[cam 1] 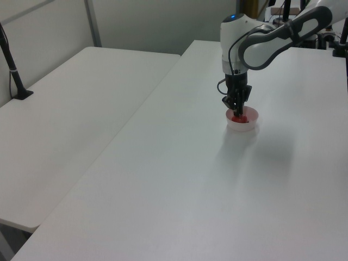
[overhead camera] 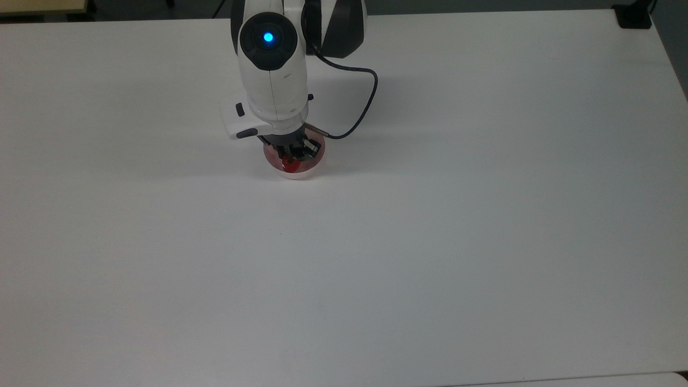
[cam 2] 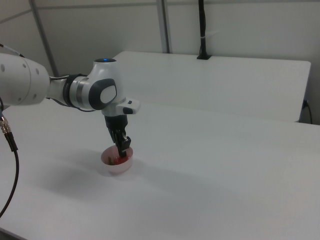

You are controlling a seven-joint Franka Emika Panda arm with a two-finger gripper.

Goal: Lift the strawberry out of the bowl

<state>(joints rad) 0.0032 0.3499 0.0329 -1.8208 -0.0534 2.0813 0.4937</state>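
A broad white table point(overhead camera: 430, 242) is being shown with its surface bare across most of its width. A second white table point(cam 1: 70, 109) is being seen just beside it, along its edge at the left view's left — a narrow seam is being left between the two. A black post point(cam 1: 11, 62) is being held upright on a dark foot near that second table's far edge, and in the right view the post point(cam 2: 202, 30) is being seen rising at the second table's point(cam 2: 225, 80) far edge against a pale partition wall point(cam 2: 250, 25). A small black object point(overhead camera: 634, 16) is being shown at the first table's corner at the top view's upper right — its kind cannot be told.
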